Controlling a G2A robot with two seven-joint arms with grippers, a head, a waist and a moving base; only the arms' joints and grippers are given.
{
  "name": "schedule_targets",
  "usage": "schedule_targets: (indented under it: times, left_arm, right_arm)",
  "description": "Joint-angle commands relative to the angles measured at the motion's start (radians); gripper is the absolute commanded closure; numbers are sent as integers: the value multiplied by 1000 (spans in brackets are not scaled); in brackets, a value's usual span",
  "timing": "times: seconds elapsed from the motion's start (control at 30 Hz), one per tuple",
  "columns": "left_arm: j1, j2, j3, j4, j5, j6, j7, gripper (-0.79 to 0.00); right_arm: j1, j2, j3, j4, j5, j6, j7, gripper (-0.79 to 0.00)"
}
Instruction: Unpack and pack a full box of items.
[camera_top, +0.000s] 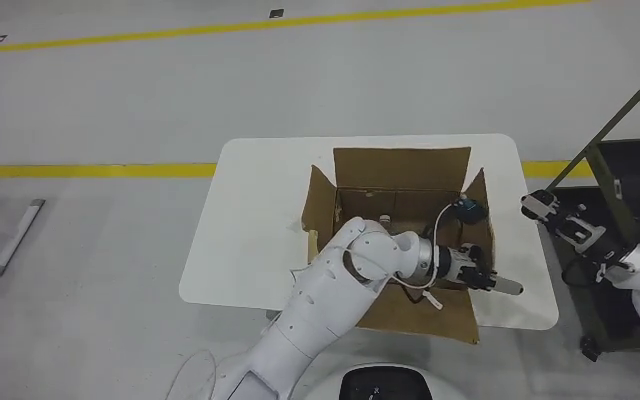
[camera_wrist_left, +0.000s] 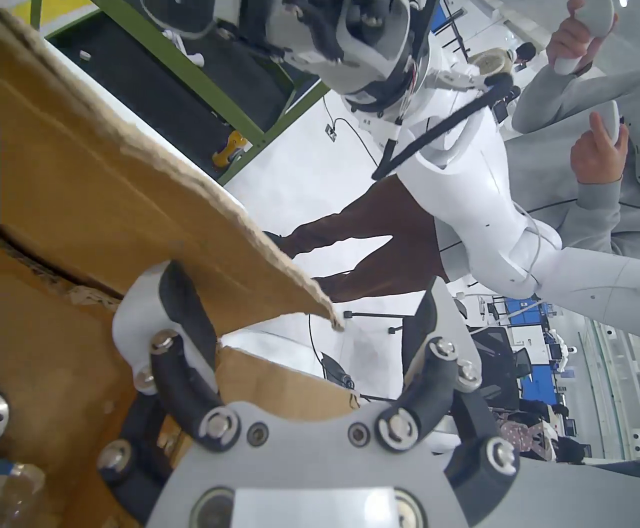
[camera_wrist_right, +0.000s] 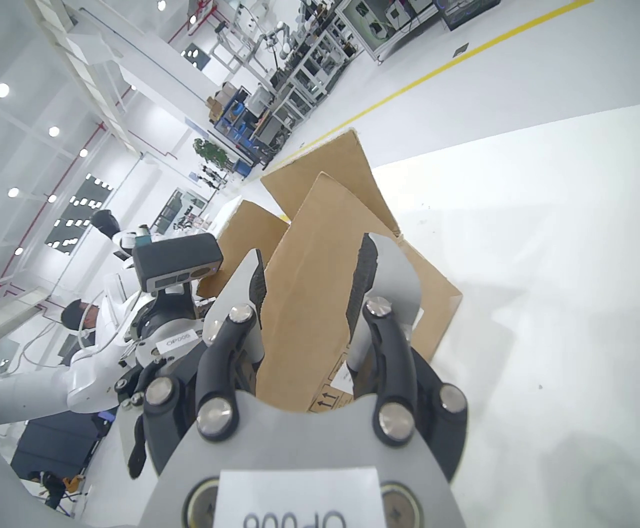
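In the middle of the top view, the open cardboard box (camera_top: 400, 165) sits on the white desk (camera_top: 260, 230). The left arm (camera_top: 370, 265) comes in from the lower left and crosses the box, its jaws out past the right-hand flap. The right arm (camera_top: 575, 225) is at the right edge, apart from the box. Left wrist view: jaws spread wide, nothing in them, a ragged-edged flap (camera_wrist_left: 150, 200) behind. Right wrist view: jaws open too, holding nothing, box straight ahead on the desk.

Pale floor (camera_top: 120, 100) crossed by yellow lines (camera_top: 300, 20); green rack (camera_top: 620, 170) beside white table (camera_top: 260, 230).
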Motion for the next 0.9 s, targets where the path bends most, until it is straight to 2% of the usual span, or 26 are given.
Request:
schedule_targets:
  times: [0.0,0.07,0.13,0.33,0.5,0.6,0.73,0.87]
  left_arm:
    - [-6,-4,13,9,1,-4,0,-785]
    - [-12,-8,24,17,3,-6,5,-785]
    - [-16,-11,32,27,5,-5,10,-785]
    - [-26,-17,49,47,12,-8,17,-785]
    - [-32,-20,58,54,12,-12,10,-785]
    - [-34,-19,56,57,15,-8,12,-785]
    - [-36,-13,43,47,33,0,16,-785]
    - [-35,9,3,18,162,34,82,-785]
  right_arm:
    - [6,1,1,-11,-12,19,6,-385]
    - [16,3,4,-22,-32,37,15,-391]
    - [24,4,1,-33,-40,50,27,-440]
    - [19,7,-3,-50,-63,66,62,-434]
    - [11,8,-34,-40,-135,96,74,-332]
    - [2,6,-49,-24,-153,104,57,-163]
    - [-8,3,-65,-4,-154,103,39,-9]
    - [-22,1,-69,19,-143,96,10,0]
